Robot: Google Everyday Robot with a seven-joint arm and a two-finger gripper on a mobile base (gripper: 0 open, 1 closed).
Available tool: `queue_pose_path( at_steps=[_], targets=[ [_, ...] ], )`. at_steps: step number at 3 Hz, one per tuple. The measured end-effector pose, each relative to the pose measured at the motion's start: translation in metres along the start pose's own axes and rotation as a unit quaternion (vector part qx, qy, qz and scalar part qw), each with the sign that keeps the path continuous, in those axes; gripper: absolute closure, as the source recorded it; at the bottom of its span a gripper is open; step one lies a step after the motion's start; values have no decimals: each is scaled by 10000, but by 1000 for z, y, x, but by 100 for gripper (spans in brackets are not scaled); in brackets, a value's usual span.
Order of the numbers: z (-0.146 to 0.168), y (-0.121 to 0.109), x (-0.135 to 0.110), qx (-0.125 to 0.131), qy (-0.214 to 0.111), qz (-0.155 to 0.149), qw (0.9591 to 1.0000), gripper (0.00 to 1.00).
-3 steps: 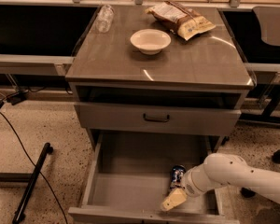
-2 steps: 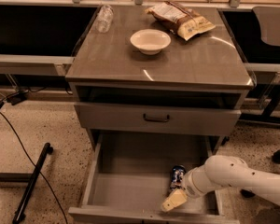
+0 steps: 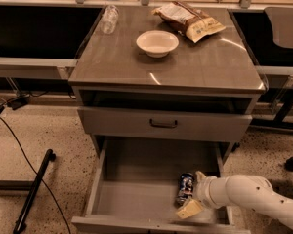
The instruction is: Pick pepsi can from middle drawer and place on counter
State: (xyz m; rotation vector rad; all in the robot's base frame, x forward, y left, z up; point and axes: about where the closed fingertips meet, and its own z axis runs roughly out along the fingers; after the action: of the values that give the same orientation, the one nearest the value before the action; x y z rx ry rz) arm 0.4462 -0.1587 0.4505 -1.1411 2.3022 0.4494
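The pepsi can [image 3: 185,187], blue with silver ends, lies on its side on the floor of the open middle drawer [image 3: 136,199], near the right wall. My gripper [image 3: 195,193] reaches in from the right on a white arm. It is open, with one pale finger [image 3: 189,210] in front of the can and the other [image 3: 200,176] behind it. The can lies between them at their tips. The counter [image 3: 205,65] is the glossy top of the cabinet above.
On the counter stand a white bowl [image 3: 157,43], a snack bag [image 3: 188,19] and a clear plastic bottle [image 3: 109,18] lying at the back left. The closed drawer front with dark handle [image 3: 163,124] overhangs the open drawer. A black pole [image 3: 34,189] lies on the floor to the left.
Almost nothing: the gripper has shifted slightly around the can, and its far finger now shows behind the can. The can has not moved.
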Motion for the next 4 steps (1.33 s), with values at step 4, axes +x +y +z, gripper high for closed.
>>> queue_pose_path(
  at_steps=[4],
  targets=[
    [40, -17, 3, -375, -228, -846, 9954, 0]
  ],
)
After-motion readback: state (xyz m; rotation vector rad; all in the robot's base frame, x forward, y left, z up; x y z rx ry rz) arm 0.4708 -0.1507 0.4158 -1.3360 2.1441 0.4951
